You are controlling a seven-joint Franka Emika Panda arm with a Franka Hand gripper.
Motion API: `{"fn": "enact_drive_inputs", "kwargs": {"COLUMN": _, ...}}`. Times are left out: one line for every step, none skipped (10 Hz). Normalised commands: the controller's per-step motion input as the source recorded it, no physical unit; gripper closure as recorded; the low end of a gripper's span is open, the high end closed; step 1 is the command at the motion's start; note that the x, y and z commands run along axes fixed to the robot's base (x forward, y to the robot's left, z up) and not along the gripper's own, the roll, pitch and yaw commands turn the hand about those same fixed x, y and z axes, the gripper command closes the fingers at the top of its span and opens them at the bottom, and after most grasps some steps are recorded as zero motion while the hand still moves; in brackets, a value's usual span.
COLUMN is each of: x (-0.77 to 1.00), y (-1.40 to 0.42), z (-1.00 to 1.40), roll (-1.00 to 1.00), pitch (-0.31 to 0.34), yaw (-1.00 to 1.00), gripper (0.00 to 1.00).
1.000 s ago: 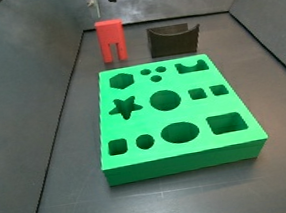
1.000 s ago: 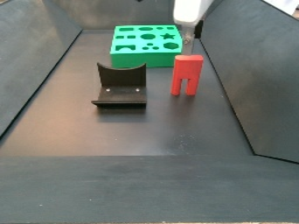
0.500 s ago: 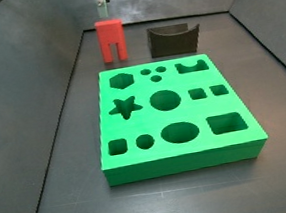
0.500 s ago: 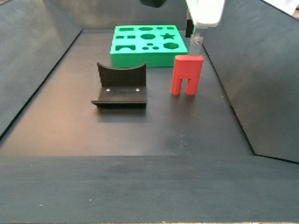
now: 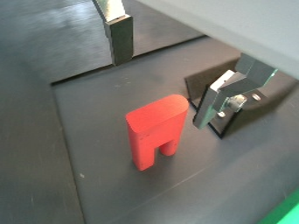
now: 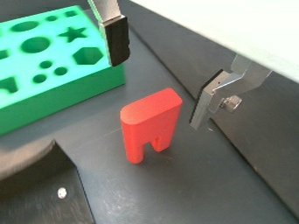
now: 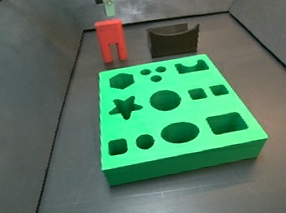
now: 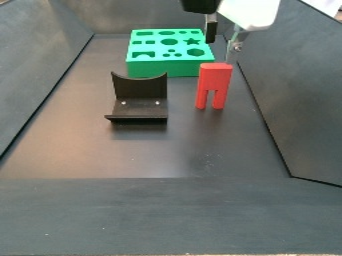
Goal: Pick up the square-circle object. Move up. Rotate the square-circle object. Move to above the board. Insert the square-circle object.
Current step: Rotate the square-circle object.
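Observation:
The square-circle object (image 7: 110,40) is a small red block standing on its two short legs on the dark floor, beyond the board's far end. In both wrist views it (image 5: 158,131) (image 6: 152,122) stands below and between the fingers, untouched. My gripper (image 7: 106,0) (image 8: 225,38) hangs open just above it, and nothing is held in the gripper (image 5: 170,70) (image 6: 163,70). The board (image 7: 175,114) (image 8: 167,47) is a bright green slab with many shaped cut-outs, lying flat; its edge (image 6: 52,52) lies close beside the red block.
The dark fixture (image 7: 172,39) (image 8: 136,97) stands on the floor beside the red block, a short gap away; its upright (image 5: 263,96) shows behind one finger. Sloping grey walls (image 8: 287,90) enclose the floor on both sides.
The gripper has turned clearly above the red block. The block, the board and the fixture have not moved.

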Motion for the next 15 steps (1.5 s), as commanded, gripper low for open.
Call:
{"fn": "enact_drive_inputs", "kwargs": {"x": 0.03, "y": 0.00, "z": -0.03, "roll": 0.00, "pitch": 0.009, "yaw": 1.00, "gripper": 0.00}}
{"fn": "enact_drive_inputs", "kwargs": {"x": 0.03, "y": 0.00, "z": -0.03, "roll": 0.00, "pitch": 0.009, "yaw": 1.00, "gripper": 0.00}}
{"fn": "enact_drive_inputs", "kwargs": {"x": 0.03, "y": 0.00, "z": -0.03, "roll": 0.00, "pitch": 0.010, "yaw": 1.00, "gripper": 0.00}}
{"fn": "enact_drive_inputs", "kwargs": {"x": 0.03, "y": 0.00, "z": -0.03, "roll": 0.00, "pitch": 0.011, "yaw": 1.00, "gripper": 0.00}}
{"fn": "enact_drive_inputs", "kwargs": {"x": 0.03, "y": 0.00, "z": -0.03, "roll": 0.00, "pitch": 0.011, "yaw": 1.00, "gripper": 0.00}}
{"fn": "enact_drive_inputs", "kwargs": {"x": 0.03, "y": 0.00, "z": -0.03, "roll": 0.00, "pitch": 0.012, "yaw": 1.00, "gripper": 0.00}}
{"fn": "enact_drive_inputs", "kwargs": {"x": 0.03, "y": 0.00, "z": -0.03, "roll": 0.00, "pitch": 0.013, "yaw": 1.00, "gripper": 0.00}}
{"fn": "enact_drive_inputs", "kwargs": {"x": 0.03, "y": 0.00, "z": -0.03, "roll": 0.00, "pitch": 0.014, "yaw": 1.00, "gripper": 0.00}}
{"fn": "enact_drive_inputs", "kwargs": {"x": 0.03, "y": 0.00, "z": -0.03, "roll": 0.00, "pitch": 0.015, "yaw": 1.00, "gripper": 0.00}}
{"fn": "enact_drive_inputs", "kwargs": {"x": 0.03, "y": 0.00, "z": -0.03, "roll": 0.00, "pitch": 0.017, "yaw": 1.00, "gripper": 0.00}}
{"fn": "enact_drive_inputs", "kwargs": {"x": 0.03, "y": 0.00, "z": -0.03, "roll": 0.00, "pitch": 0.019, "yaw": 1.00, "gripper": 0.00}}
{"fn": "enact_drive_inputs", "kwargs": {"x": 0.03, "y": 0.00, "z": -0.03, "roll": 0.00, "pitch": 0.021, "yaw": 1.00, "gripper": 0.00}}
{"fn": "enact_drive_inputs", "kwargs": {"x": 0.03, "y": 0.00, "z": -0.02, "roll": -0.01, "pitch": 0.025, "yaw": 1.00, "gripper": 0.00}}
{"fn": "enact_drive_inputs", "kwargs": {"x": 0.03, "y": 0.00, "z": -0.02, "roll": -0.01, "pitch": 0.028, "yaw": 1.00, "gripper": 0.00}}
{"fn": "enact_drive_inputs", "kwargs": {"x": 0.03, "y": 0.00, "z": -0.02, "roll": -0.01, "pitch": 0.036, "yaw": 1.00, "gripper": 0.00}}
